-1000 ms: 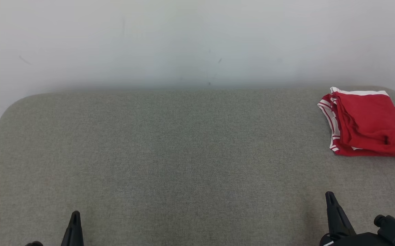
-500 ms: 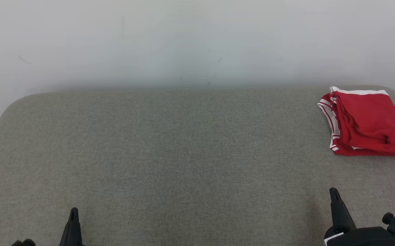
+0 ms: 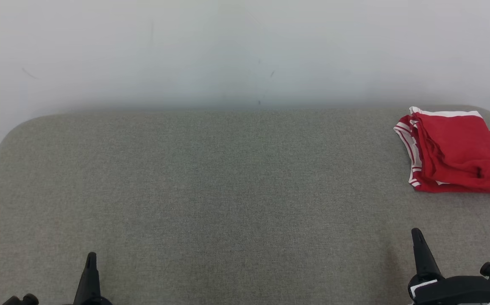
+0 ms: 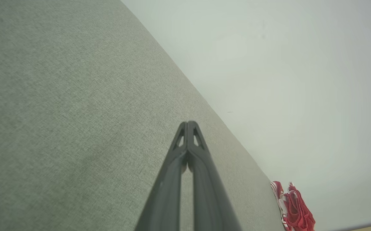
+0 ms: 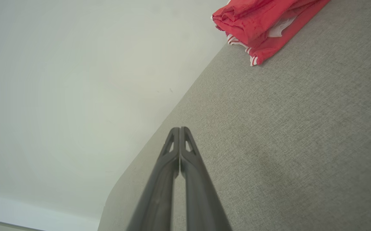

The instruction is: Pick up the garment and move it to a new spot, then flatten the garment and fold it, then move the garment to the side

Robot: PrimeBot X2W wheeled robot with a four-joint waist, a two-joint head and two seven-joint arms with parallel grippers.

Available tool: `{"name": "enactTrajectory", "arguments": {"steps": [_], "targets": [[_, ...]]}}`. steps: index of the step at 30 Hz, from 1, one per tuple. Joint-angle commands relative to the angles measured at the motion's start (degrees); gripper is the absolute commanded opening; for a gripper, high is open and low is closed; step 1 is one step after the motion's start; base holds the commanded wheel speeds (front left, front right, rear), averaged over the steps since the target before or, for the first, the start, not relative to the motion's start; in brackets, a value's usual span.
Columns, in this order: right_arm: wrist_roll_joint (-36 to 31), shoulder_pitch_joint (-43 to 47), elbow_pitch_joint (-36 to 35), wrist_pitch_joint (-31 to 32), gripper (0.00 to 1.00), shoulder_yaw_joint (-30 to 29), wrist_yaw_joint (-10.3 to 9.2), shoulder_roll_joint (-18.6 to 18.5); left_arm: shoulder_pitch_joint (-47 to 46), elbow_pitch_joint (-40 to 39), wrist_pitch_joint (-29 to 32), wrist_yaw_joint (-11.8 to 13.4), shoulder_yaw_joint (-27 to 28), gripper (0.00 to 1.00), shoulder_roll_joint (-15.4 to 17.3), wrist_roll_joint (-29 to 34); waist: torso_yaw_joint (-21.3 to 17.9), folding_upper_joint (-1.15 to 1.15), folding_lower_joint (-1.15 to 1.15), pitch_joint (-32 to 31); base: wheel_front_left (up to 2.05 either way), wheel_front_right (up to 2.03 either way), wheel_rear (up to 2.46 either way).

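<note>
The garment (image 3: 457, 150) is red with white-striped trim, folded into a compact stack at the far right of the grey fabric surface (image 3: 228, 190). It also shows in the right wrist view as a red bundle, the garment (image 5: 262, 22), and small at the lower right in the left wrist view, the garment (image 4: 293, 208). My left gripper (image 3: 90, 259) is at the lower left, shut and empty, its tips together (image 4: 188, 123). My right gripper (image 3: 416, 233) is at the lower right, well in front of the garment, shut with nothing held (image 5: 179, 129).
A pale wall (image 3: 245, 51) rises right behind the grey surface's far edge. The surface has rounded corners at the far left (image 3: 20, 125) and far right, where the garment lies near the edge.
The right gripper has shifted a little to the right and up the view. The left gripper has edged slightly left. The garment has not moved.
</note>
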Motion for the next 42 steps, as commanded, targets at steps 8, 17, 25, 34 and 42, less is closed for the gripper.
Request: {"name": "enactTrajectory", "arguments": {"steps": [8,17,25,34,42], "targets": [[6.2,-1.7,-0.3,1.3,0.0,-0.9,-0.06,0.3,-1.8,-0.2,1.6,-0.3,0.6,0.0,-0.1,-6.5,0.0,0.0,0.0,0.1,0.0,0.0,0.0],[10.8,-2.1,-0.1,2.4,0.0,-1.5,-0.07,0.4,-2.4,0.0,2.9,-0.4,0.9,0.0,-0.3,-11.4,-0.1,0.0,0.0,0.2,0.0,0.0,0.0],[15.0,-2.6,0.1,3.3,0.0,-2.0,-0.08,0.6,-2.9,0.2,4.0,-0.4,1.2,0.0,-0.5,-15.7,-0.1,0.0,0.0,0.2,0.0,0.0,0.0],[19.4,-3.0,0.2,4.4,0.0,-2.6,-0.09,0.8,-3.5,0.4,5.2,-0.5,1.5,0.0,-0.7,-20.4,-0.1,0.0,0.0,0.3,0.0,0.0,0.0],[23.1,-3.3,0.4,5.2,0.0,-3.1,-0.1,1.0,-3.9,0.6,6.2,-0.5,1.7,0.0,-0.8,-24.3,-0.2,0.0,0.0,0.4,0.0,0.0,0.0]]}}
